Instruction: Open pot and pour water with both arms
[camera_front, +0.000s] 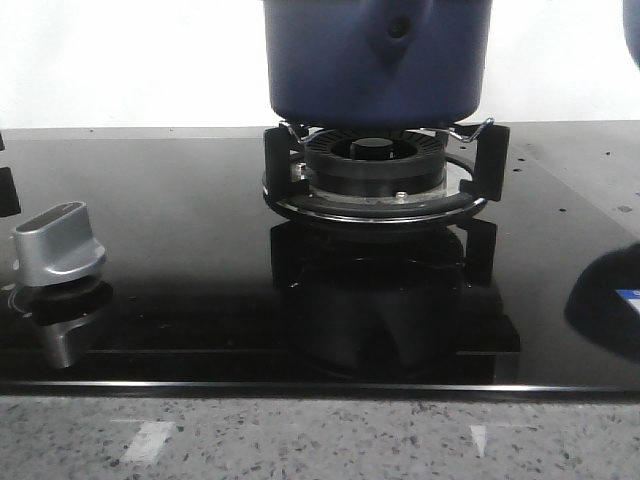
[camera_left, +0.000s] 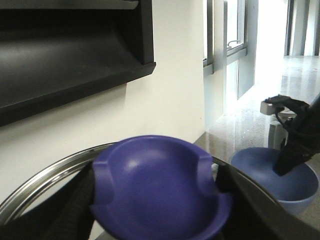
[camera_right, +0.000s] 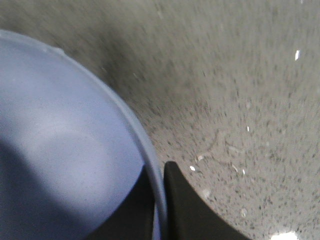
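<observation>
Clearly the lid is already off. The left wrist view shows the left gripper (camera_left: 160, 200) with its jaws clamped on a dark blue lid knob (camera_left: 160, 187), and the lid's steel rim (camera_left: 45, 182) curves out at about 8 o'clock from it, held up in the air against a white wall. The pot (camera_front: 375, 60) sits on the gas burner's pot support (camera_front: 385, 175) at 12 o'clock in the front view, its top cut off by the frame, so I cannot see whether it holds water. A silver stove knob (camera_front: 60, 240) stands at 9 o'clock on the black glass hob (camera_front: 200, 260).

Meanwhile the right gripper (camera_right: 161, 200) has its jaws pinched on the rim of a light blue bowl (camera_right: 55, 135), one finger inside and one outside, over the speckled worktop (camera_right: 240, 100). The same bowl appears in the left wrist view at about 4 o'clock.

By my judgement, opening is done and pouring is what remains: the bowl must be brought to the pot and tipped. The grip on the thin rim may slip when it tilts.
</observation>
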